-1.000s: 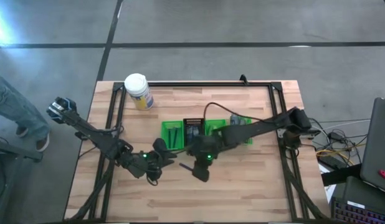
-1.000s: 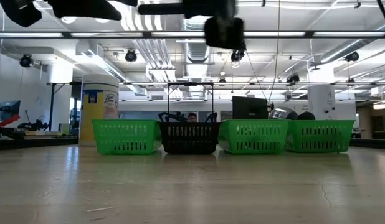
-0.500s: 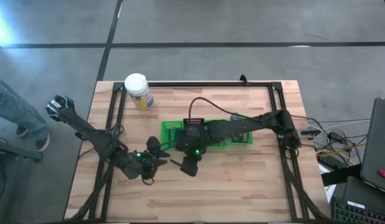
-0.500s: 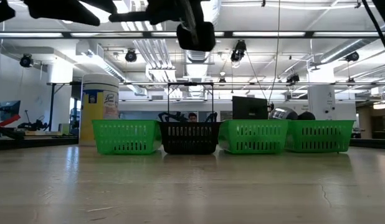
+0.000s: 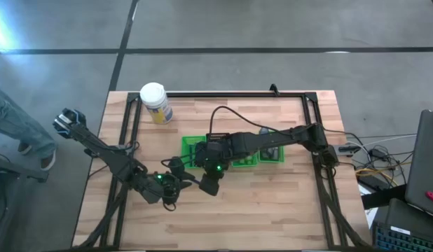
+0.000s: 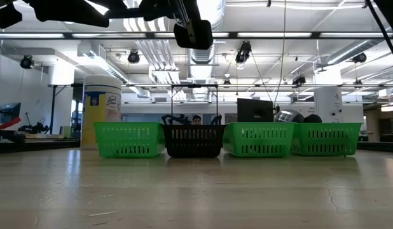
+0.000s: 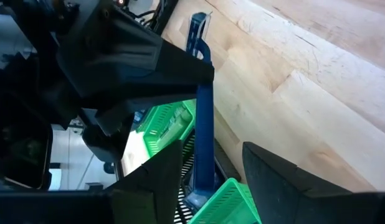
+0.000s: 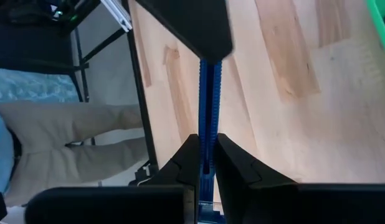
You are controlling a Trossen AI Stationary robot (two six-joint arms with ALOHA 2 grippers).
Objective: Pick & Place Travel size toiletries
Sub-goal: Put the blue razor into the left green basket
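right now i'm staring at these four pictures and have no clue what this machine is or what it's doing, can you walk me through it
These show two dark robot arms working at a wooden table. One picture looks straight down from above. One looks level across the table top. The other two come from a camera on each arm's wrist.

On the table stand a row of small baskets, three green and one black, and a white jar with a yellow label.

The right hand is shut on a thin blue-handled razor, holding it above the table in front of the baskets. The left hand is open, with one finger on either side of the razor. It looks like a pass from one hand to the other, though I can't be sure.
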